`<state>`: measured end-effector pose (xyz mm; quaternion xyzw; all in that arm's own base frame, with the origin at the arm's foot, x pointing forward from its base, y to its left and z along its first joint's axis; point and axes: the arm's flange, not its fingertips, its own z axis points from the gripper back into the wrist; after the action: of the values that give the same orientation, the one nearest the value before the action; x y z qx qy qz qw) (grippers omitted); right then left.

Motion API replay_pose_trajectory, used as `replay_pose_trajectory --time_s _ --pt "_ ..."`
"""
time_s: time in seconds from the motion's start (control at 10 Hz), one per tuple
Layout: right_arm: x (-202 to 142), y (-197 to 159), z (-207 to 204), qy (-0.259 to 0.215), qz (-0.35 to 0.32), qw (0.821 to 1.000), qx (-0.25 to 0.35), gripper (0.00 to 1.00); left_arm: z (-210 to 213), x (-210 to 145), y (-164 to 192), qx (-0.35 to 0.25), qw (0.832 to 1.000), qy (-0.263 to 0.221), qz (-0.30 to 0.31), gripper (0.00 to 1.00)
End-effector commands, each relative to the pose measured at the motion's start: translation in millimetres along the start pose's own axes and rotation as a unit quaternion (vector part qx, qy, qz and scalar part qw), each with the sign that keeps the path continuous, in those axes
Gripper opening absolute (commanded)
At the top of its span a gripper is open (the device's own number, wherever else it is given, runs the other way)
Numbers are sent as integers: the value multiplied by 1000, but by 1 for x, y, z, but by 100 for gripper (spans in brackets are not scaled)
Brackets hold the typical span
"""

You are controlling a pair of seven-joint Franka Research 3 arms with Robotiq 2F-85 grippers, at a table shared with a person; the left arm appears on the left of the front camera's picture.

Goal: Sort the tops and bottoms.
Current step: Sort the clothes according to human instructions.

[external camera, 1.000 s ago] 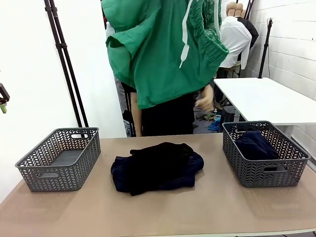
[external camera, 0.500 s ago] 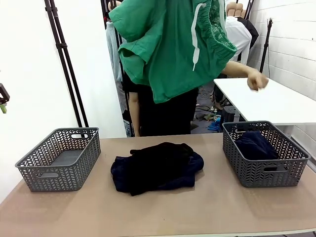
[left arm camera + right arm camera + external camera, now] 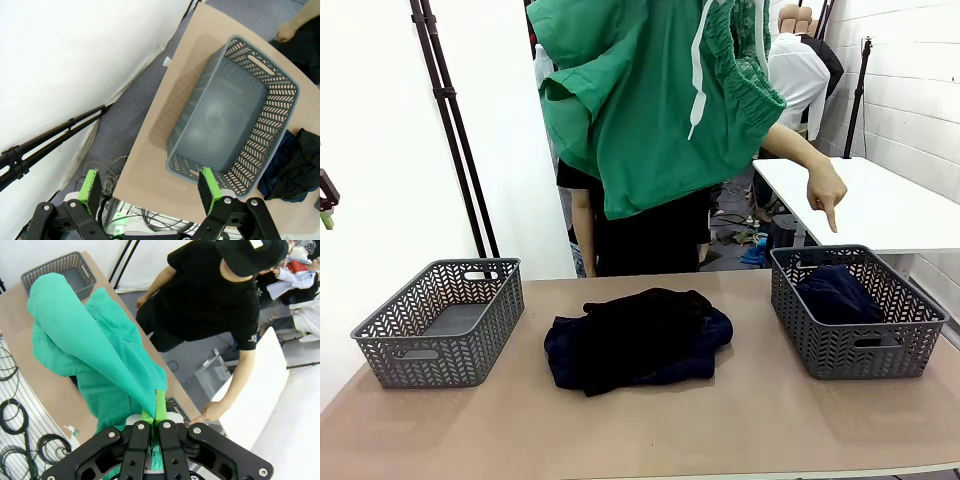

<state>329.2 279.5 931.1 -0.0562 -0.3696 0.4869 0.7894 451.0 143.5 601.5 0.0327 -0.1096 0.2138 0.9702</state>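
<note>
While right fingers (image 3: pixel 159 407) clamp green bottoms (image 3: pixel 650 110), person's hand (image 3: pixel 825 187) pointing at basket (image 3: pixel 895 355)

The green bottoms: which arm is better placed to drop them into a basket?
Right: the right gripper is shut on the green bottoms, and the person's hand points at the right basket.

Tan table (image 3: pixel 650 430) across foreground. Grey lattice basket (image 3: pixel 430 365) at 9 o'clock on it, upright, nothing inside. Second grey basket (image 3: pixel 860 350) at 3 o'clock, dark navy cloth (image 3: pixel 835 293) bundled inside. Crumpled heap of dark clothes (image 3: pixel 635 340) at table centre, between baskets, well apart from both. Black stand poles (image 3: pixel 450 120) at 10 o'clock against white backdrop (image 3: pixel 380 150). White side table (image 3: pixel 860 200) at 2 o'clock, white brick wall (image 3: pixel 910 80) behind it. Person in black clothes (image 3: pixel 660 235) at 12 o'clock, beyond far edge.
</note>
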Motion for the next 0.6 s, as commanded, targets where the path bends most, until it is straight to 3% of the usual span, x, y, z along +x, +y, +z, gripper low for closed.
replay_pose_trajectory --time_s 0.0,0.5 --pt "-1 -2 1 -2 3 1000 0 0 0 0 0 0 1000 -2 9 100" --pt "-1 -2 1 -2 3 1000 0 0 0 0 0 0 1000 -2 9 100"
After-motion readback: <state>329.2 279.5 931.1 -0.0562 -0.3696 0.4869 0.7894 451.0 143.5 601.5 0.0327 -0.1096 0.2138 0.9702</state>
